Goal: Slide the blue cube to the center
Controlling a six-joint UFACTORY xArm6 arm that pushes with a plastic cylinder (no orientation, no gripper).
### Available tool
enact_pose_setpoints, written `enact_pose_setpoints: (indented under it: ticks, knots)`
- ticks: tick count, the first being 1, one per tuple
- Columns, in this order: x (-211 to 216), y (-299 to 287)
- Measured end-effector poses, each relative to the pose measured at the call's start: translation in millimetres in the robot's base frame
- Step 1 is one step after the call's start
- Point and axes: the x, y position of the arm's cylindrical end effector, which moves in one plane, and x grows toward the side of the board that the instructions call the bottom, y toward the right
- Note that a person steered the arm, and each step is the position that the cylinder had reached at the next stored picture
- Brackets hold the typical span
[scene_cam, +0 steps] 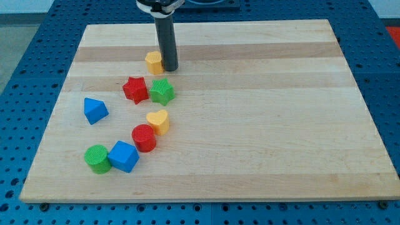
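Note:
The blue cube [124, 155] lies near the view's bottom left of the wooden board [262, 112], touching a green cylinder [97, 158] on its left and close to a red cylinder [144, 137] up to its right. My tip [169, 67] is far up the board, right beside a yellow block [154, 62] on that block's right. The tip is well apart from the blue cube.
A red star block [135, 89] and a green star block [162, 92] sit side by side below the tip. A yellow heart block [159, 121] lies above the red cylinder. A blue triangular block [95, 110] lies at the left.

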Motion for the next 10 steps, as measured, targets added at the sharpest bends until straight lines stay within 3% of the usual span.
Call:
enact_pose_setpoints:
  ticks: [4,10]
  knots:
    - [7,-81]
    - [-71,-81]
